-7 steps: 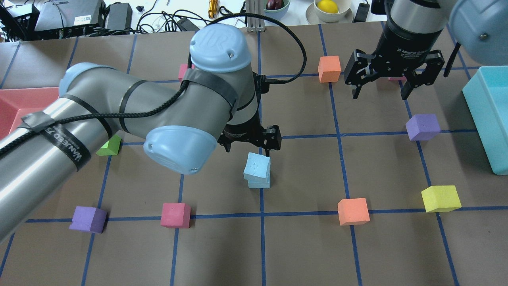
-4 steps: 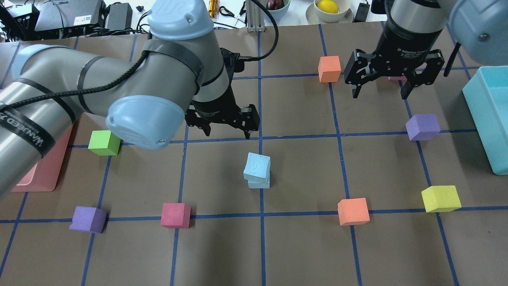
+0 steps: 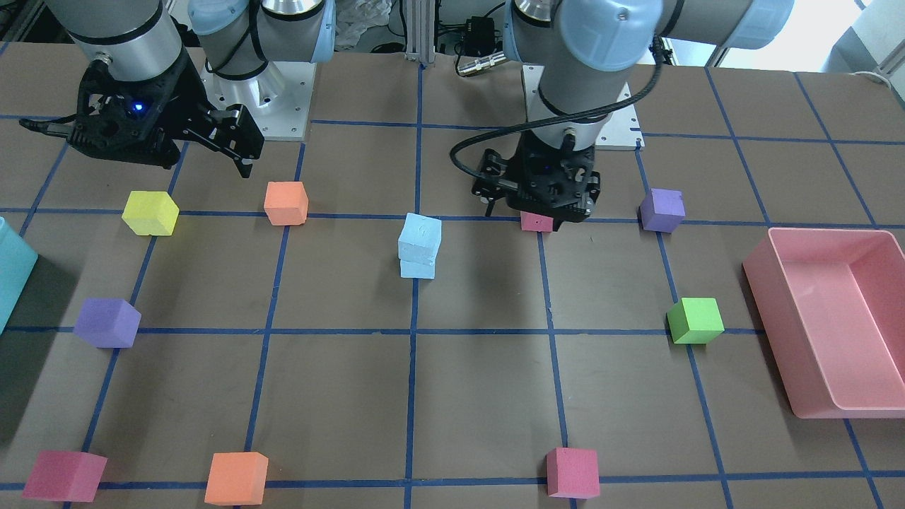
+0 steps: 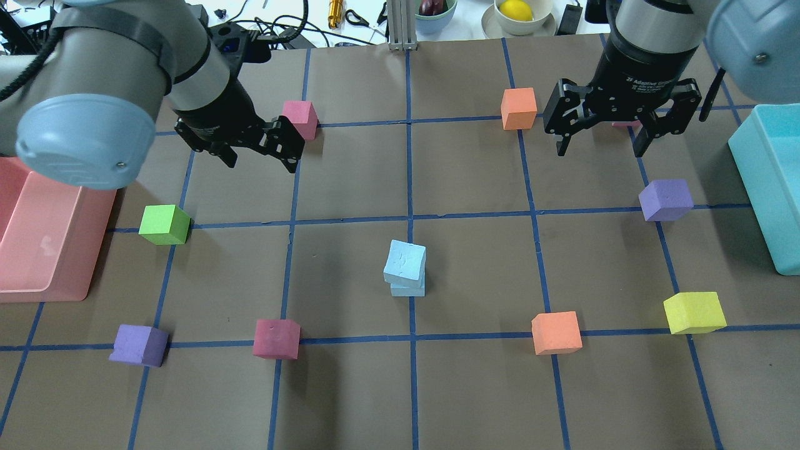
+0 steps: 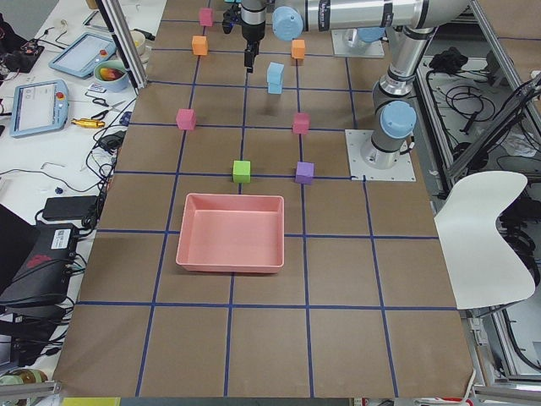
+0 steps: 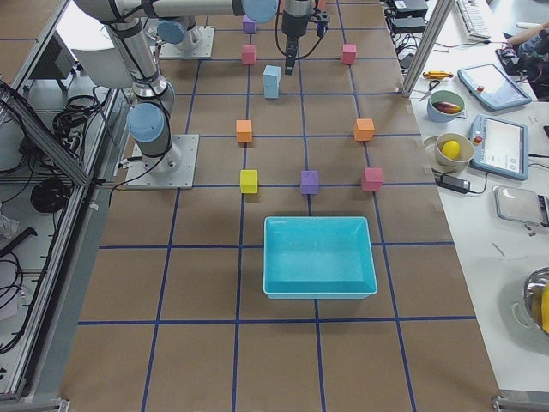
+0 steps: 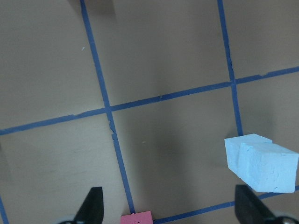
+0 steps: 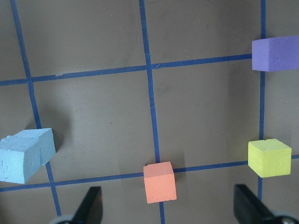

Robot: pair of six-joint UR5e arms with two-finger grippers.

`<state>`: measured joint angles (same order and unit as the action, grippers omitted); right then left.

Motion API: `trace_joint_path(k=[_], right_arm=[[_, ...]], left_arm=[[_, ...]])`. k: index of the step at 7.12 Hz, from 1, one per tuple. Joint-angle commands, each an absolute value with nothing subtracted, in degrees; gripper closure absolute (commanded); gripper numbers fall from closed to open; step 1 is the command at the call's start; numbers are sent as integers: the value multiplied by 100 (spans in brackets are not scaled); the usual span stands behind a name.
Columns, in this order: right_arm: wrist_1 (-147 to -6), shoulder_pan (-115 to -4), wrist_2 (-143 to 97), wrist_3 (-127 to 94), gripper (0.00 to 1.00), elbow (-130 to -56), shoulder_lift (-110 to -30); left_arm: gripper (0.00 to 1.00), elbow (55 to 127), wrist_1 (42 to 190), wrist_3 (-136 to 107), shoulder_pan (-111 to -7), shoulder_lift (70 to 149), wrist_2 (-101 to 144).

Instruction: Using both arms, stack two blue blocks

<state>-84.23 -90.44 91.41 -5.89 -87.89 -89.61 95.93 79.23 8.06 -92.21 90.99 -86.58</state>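
Note:
The two pale blue blocks are stacked near the table's middle, the top block [image 4: 405,261] sitting slightly twisted on the bottom one [image 4: 409,289]. The stack also shows in the front view [image 3: 420,240] and low in both wrist views [image 7: 264,163] [image 8: 25,154]. My left gripper [image 4: 261,161] is open and empty, up and to the back left of the stack, beside a pink cube [image 4: 301,117]. My right gripper [image 4: 599,149] is open and empty at the back right, far from the stack.
A pink bin [image 4: 62,292] stands at the left edge and a teal bin [image 4: 764,187] at the right edge. Loose cubes lie around the stack: green [image 4: 164,224], purple [image 4: 139,344], pink [image 4: 276,338], orange [image 4: 556,332] [image 4: 519,107], yellow [image 4: 694,311], purple [image 4: 666,199].
My left arm has drawn back from just behind the stack to the back left, gripper open. The blue stack has stayed put. The right arm has not moved.

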Motion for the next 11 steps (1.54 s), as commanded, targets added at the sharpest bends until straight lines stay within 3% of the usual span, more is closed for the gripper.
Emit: trace_joint_path(k=[1,11], right_arm=[[-8429,-9044,9097,-598,0,-8789,-8956],[-8807,-9044,9070,-606,0,-8780,-8965]], left_arm=[[0,9589,8103,984,-9036,8729,-9189],[0,9755,8271,1028,-8798,8604,-9088]])
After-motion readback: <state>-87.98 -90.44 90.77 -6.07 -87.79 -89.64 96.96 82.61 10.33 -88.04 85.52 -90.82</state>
